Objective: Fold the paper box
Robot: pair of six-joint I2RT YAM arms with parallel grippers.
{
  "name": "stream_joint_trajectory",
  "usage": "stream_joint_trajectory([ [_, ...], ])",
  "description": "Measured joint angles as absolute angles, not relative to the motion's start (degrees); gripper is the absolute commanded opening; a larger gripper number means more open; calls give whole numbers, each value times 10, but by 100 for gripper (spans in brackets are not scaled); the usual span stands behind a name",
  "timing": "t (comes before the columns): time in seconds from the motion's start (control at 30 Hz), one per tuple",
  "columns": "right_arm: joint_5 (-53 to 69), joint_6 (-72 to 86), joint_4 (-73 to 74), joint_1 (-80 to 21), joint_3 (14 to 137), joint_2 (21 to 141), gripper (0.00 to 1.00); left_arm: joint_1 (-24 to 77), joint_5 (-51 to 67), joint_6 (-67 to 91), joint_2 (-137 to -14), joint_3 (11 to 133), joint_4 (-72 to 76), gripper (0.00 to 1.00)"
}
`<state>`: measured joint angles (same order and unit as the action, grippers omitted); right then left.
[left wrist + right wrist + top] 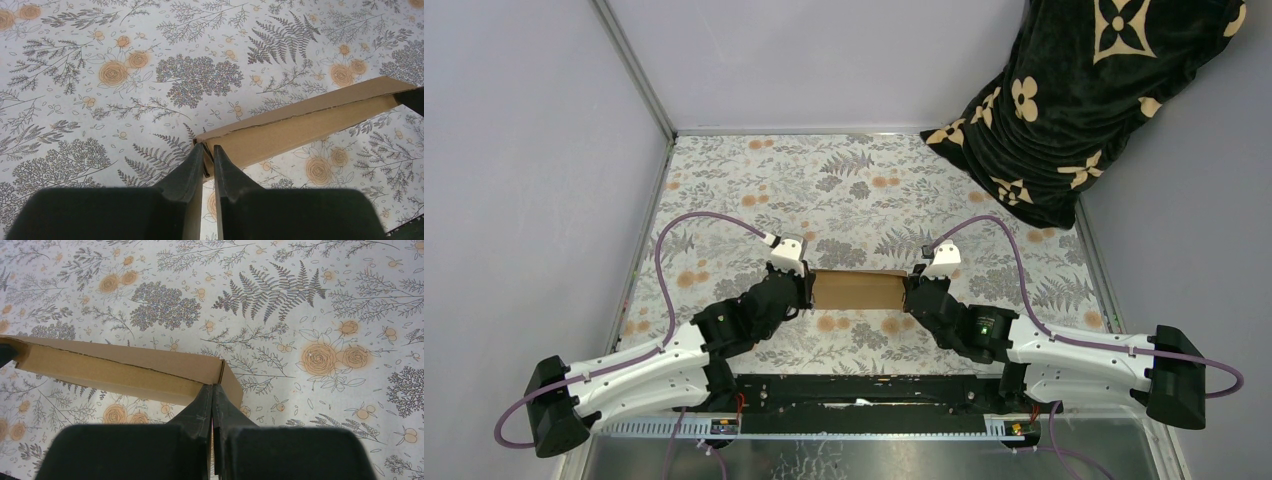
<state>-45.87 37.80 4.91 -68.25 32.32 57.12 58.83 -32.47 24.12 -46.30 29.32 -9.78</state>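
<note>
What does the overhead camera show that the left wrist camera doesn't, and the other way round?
Only the overhead view shows the left arm and right arm whole and the black patterned cloth in the far corner. Only the left wrist view shows the narrow gap between the left tool's fingers and the seam line along the paper box. Both show that brown box, the floral table cover, and the left tool at the box's end.

A plain brown paper box, folded into a long, flat rectangular shape, is seen set crosswise over the middle of the table.
</note>
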Motion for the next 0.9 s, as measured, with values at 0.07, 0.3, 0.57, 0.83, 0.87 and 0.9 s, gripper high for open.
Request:
stream_joint_trajectory([
  [0.07,-459,378,49,-682,323,571,0,588,-325,241,-463,293,-98,16],
  [0.3,-458,378,47,-682,323,571,0,588,-325,244,-453,293,-107,16],
  [0.57,-458,378,44,-683,322,572,0,589,-325,246,-444,293,-112,16],
  [0.83,-458,378,39,-682,320,572,0,589,-326,248,-443,293,-113,17],
  [0.87,-458,378,39,-683,320,572,0,589,-326,248,-443,293,-114,18],
  [0.9,-458,378,39,-683,320,572,0,589,-326,249,-443,293,-114,18],
])
